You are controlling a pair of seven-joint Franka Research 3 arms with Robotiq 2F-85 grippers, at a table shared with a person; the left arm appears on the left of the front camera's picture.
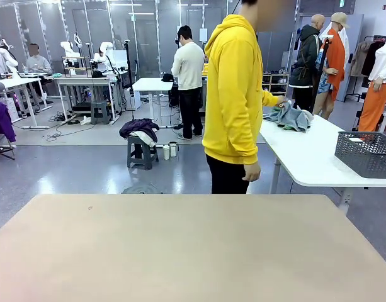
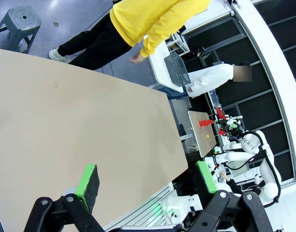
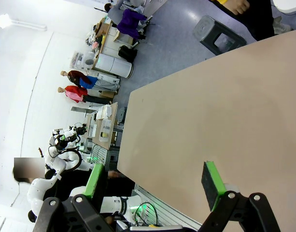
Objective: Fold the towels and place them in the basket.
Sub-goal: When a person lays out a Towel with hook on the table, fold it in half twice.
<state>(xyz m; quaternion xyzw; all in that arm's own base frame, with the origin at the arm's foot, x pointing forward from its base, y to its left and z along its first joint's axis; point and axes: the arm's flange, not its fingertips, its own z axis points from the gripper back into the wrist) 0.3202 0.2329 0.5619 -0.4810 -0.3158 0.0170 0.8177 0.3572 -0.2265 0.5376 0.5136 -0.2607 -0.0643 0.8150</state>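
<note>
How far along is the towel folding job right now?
Done: nothing; the towels lie crumpled on the white side table, apart from the basket. In hand: the person's hand reaches for them. Left: folding and basketing; the left pincer and right pincer hang open above the tan table.

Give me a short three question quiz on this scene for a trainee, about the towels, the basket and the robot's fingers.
1. True or false: the basket stands on the beige table in front of the robot.
2. Where are the towels? A) in the basket B) heaped on the white side table, by the person's hand C) on the beige table
3. Fill in: the left fingers and the right fingers both stand ____.
Key: 1 false; 2 B; 3 open.
</note>
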